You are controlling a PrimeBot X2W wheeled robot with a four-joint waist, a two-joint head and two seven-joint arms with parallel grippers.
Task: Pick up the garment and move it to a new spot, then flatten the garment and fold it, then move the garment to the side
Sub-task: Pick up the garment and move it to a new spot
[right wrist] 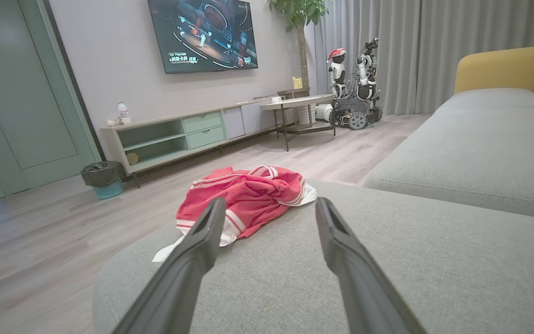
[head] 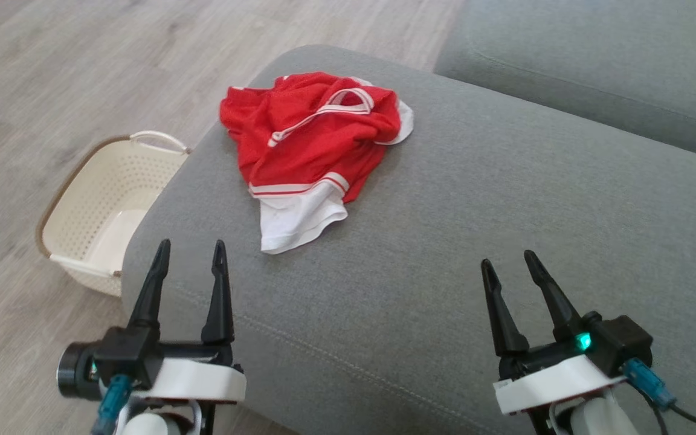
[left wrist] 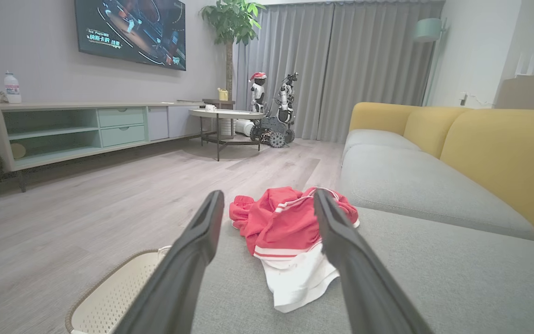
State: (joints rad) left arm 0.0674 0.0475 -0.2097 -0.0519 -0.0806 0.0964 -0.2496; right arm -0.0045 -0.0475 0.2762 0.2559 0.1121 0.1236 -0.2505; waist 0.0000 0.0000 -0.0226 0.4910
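garment (head: 315, 151) crumpled, red-and-white, near far-left edge of sofa cushion (head: 505, 211) | bare cushion to its right | left gripper (head: 192, 243) and right gripper (head: 508, 258) spread apart, empty | basket (head: 91, 199) on floor beside left edge

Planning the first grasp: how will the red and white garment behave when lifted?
The garment lies crumpled in soft folds, so probably floppy, draping when lifted. Thin cloth suggests light. Pinching one layer may leave others trailing.

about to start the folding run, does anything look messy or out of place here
The red and white garment lies crumpled in a heap near the left edge of the sofa, bunched over itself instead of flat. The basket stands upright on the floor beside the sofa. Nothing looks spilled or damaged.
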